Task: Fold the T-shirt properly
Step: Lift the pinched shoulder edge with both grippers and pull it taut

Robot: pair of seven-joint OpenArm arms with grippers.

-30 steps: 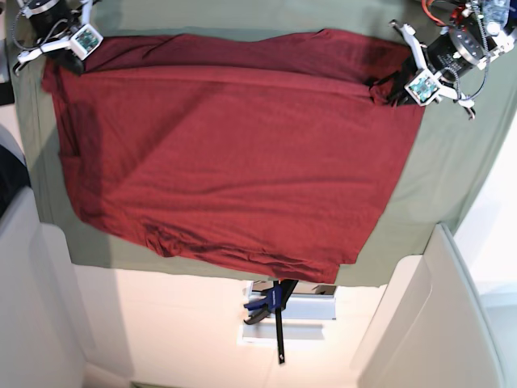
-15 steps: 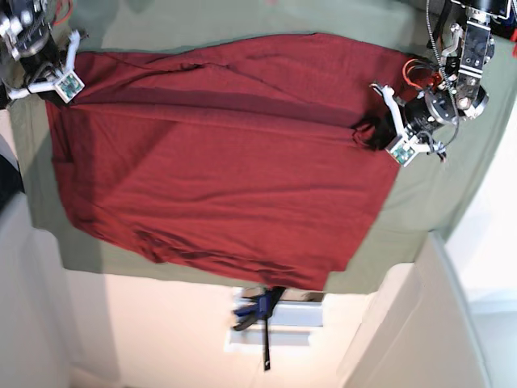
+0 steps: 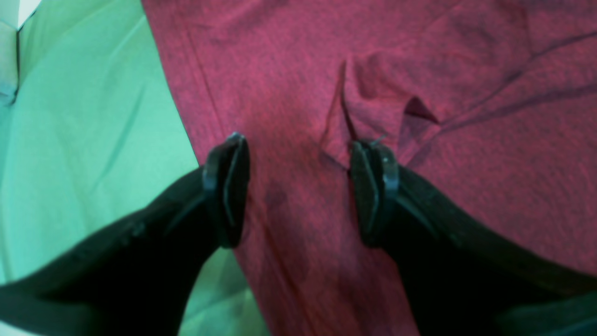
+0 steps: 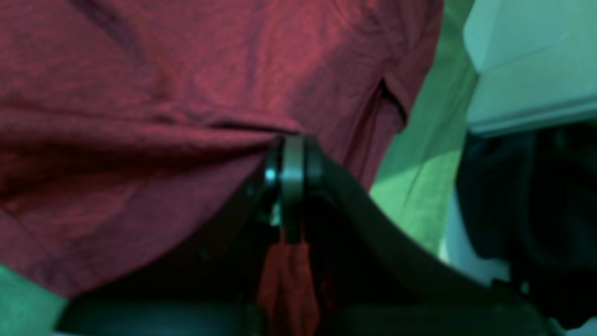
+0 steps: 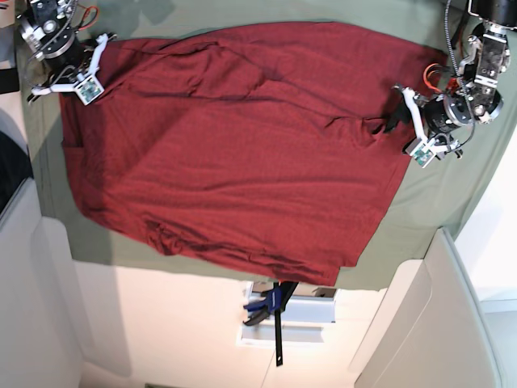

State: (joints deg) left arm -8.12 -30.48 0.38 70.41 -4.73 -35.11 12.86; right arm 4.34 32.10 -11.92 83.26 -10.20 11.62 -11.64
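Item one: the T-shirt (image 5: pixel 234 153), maroon, plain, short-sleeved. We find it spread over most of the sage-green cloth (image 5: pixel 440 186) that covers the table, reaching nearly from the cloth's one side edge to the other. A long side of the shirt lies close to the cloth's near edge above the clamp. We note wrinkles along the far edge and a small raised pucker of fabric (image 3: pixel 368 93) by the left arm's side.

Item two: the left gripper (image 3: pixel 298 186), on the base view's right, at the shirt's lower hem. We see its jaws spread wide apart, with bare maroon fabric lying flat between them and nothing clasped. One finger (image 3: pixel 226 186) sits at the border between shirt and green cloth; the other (image 3: pixel 373 191) rests over the shirt beside the pucker.

Item three: the right gripper (image 4: pixel 291 182), on the base view's left, near the cloth's far corner. We see its jaws pressed together on a pinch of the T-shirt, with a fold of maroon fabric hanging out below the fingertips and the cloth drawn taut toward them.

Item four: a black and blue clamp (image 5: pixel 271 311), below the table's near edge.
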